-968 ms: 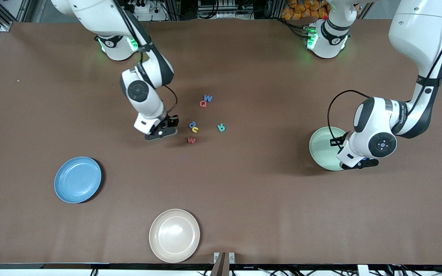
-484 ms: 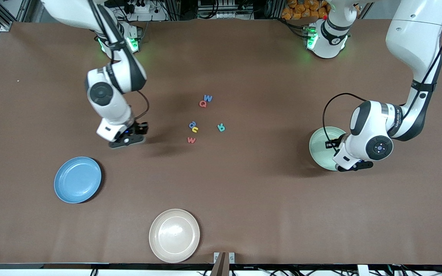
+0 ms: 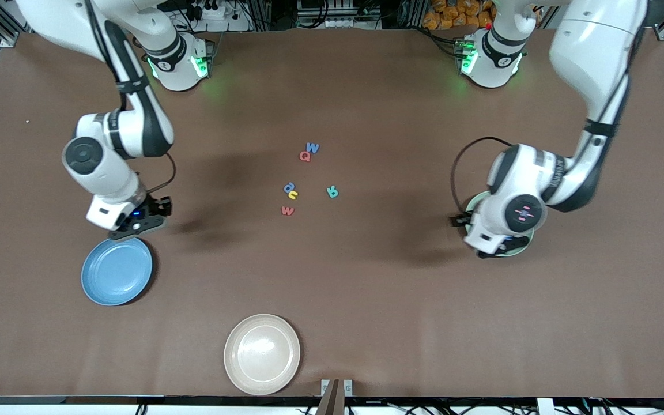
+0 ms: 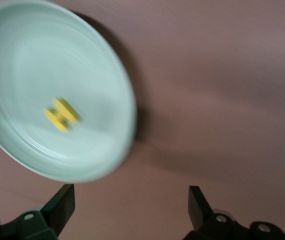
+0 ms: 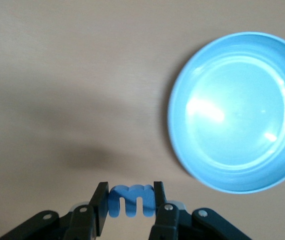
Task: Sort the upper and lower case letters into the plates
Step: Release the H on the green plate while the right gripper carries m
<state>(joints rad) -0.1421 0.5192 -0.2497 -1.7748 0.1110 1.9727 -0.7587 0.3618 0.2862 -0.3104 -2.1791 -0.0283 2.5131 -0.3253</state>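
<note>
Cream plate nearest camera, not a target. Blue plate empty. Right gripper over table just off blue plate's rim, clamped on blue letter. To do well: carry over plate middle, go low, then let go. Left gripper over mint plate, fingers wide, empty; yellow letter lies in it. Six letters wait mid-table.
</note>
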